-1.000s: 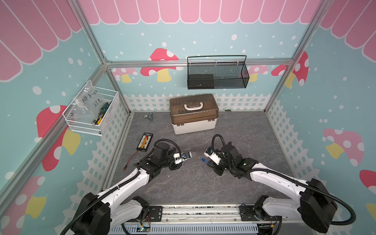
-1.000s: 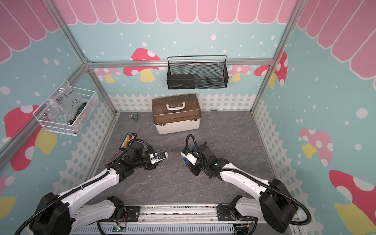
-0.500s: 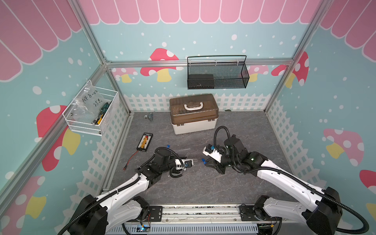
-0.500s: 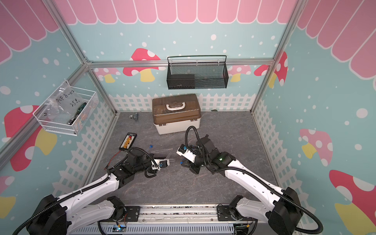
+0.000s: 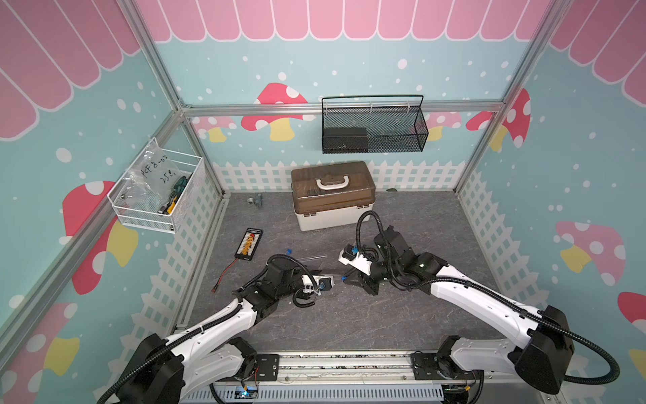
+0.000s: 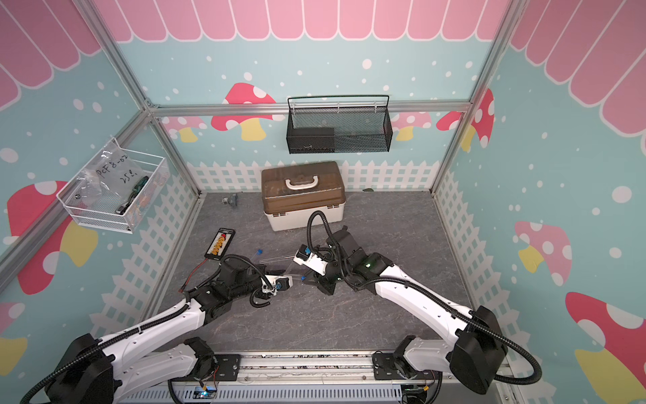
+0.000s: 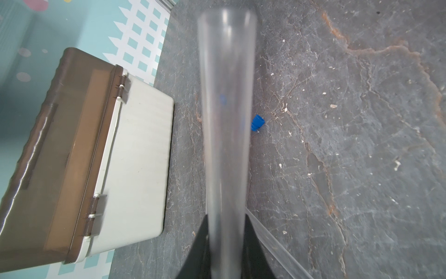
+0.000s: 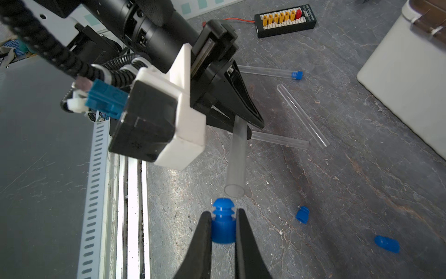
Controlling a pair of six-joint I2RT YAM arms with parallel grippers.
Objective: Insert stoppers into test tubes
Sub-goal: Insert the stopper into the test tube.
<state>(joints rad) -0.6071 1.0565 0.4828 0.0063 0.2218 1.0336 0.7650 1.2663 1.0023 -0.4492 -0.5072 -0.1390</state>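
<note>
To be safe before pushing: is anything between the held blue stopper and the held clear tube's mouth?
Nothing visible. The ribbed blue plastic stopper faces the open mouth of the clear plastic test tube, with only air between.

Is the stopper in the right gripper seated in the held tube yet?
Out: the stopper sits just short of the open mouth of the tube, a gap between them.

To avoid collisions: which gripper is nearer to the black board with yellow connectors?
Left. The left gripper hangs between the board and the right gripper, which is farther off.
</note>
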